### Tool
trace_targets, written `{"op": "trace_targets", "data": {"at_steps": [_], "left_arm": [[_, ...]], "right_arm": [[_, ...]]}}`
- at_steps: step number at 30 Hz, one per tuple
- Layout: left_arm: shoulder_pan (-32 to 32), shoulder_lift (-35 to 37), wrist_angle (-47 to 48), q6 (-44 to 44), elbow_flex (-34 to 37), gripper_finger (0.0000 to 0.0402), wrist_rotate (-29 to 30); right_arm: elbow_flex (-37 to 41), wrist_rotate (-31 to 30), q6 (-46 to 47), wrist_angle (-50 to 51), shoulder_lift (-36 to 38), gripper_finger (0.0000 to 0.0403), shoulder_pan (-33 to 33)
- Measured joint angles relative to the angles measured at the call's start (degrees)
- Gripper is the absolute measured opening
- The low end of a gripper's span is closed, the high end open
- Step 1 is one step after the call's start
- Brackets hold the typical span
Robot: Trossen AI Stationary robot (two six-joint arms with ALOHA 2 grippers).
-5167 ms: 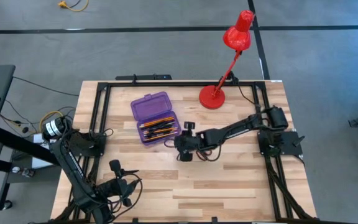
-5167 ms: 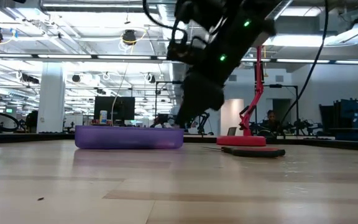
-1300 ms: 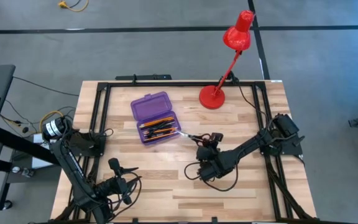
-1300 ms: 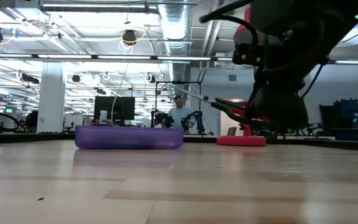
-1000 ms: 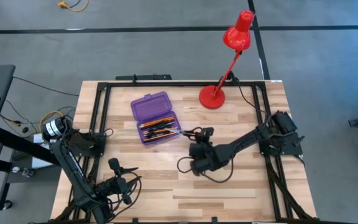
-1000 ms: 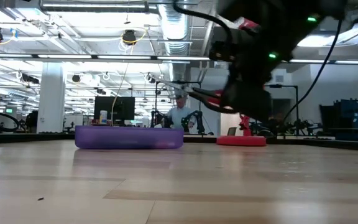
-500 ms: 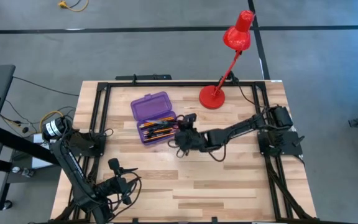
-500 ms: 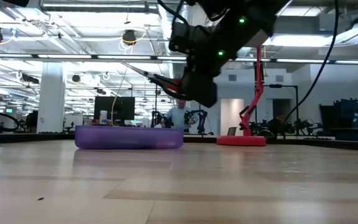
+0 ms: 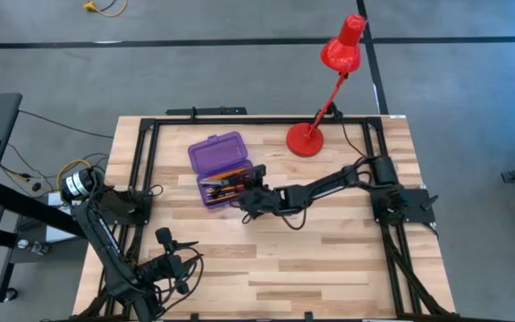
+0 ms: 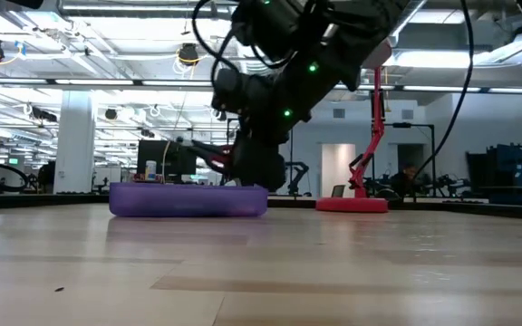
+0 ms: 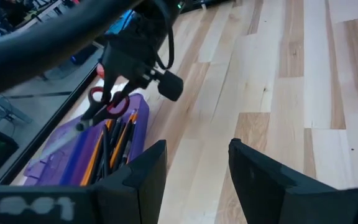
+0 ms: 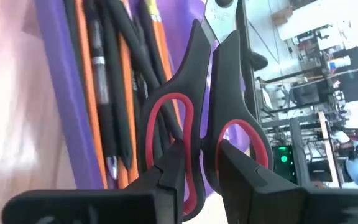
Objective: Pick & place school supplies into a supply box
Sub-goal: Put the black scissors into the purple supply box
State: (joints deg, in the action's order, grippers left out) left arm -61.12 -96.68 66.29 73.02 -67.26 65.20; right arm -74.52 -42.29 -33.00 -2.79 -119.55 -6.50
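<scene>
Scissors with silver blades and red-lined black handle loops (image 12: 210,118) are pinched by the handles between the fingers of the right gripper (image 9: 247,199), which hangs over the near-right edge of the translucent purple rectangular plastic supply box (image 9: 224,168). The blades point across the open tray, above the thin orange pencils (image 12: 91,93) and slim black pens (image 12: 114,106) already lying lengthwise inside. Holding the scissors by the handles leaves the blades free to lower flat onto the pile. The left gripper (image 9: 170,261), fingers spread with nothing between them, waits at the near-left corner of the pale wooden table (image 9: 329,259), well apart from the box. The red desk lamp (image 9: 325,85) stands at the far side.

Against the earlier frames, the right arm has swung from mid-table toward the box, and the scissors now hang over the tray, not beside it.
</scene>
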Motion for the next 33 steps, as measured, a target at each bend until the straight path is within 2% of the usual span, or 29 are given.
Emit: {"op": "trace_targets", "data": {"at_steps": [6, 15, 23, 33], "left_arm": [[-0.11, 0.0, 0.01, 0.55, 0.0, 0.0162, -0.36], [-0.33, 0.0, -0.01, 0.76, 0.0, 0.0162, -0.38], [-0.33, 0.0, -0.25, 0.76, 0.0, 0.0162, -0.36], [-0.33, 0.0, -0.25, 1.21, 0.0, 0.0162, -0.36]], "right_arm": [[-4.22, 0.05, -0.23, 6.02, -2.77, 0.0059, 0.74], [-6.72, 1.41, 1.96, 15.01, -2.73, 0.0059, 1.79], [-6.87, 3.6, 2.08, 15.83, -2.73, 0.0065, 1.78], [-6.87, 4.3, 2.63, 15.82, -2.73, 0.0101, 2.93]]}}
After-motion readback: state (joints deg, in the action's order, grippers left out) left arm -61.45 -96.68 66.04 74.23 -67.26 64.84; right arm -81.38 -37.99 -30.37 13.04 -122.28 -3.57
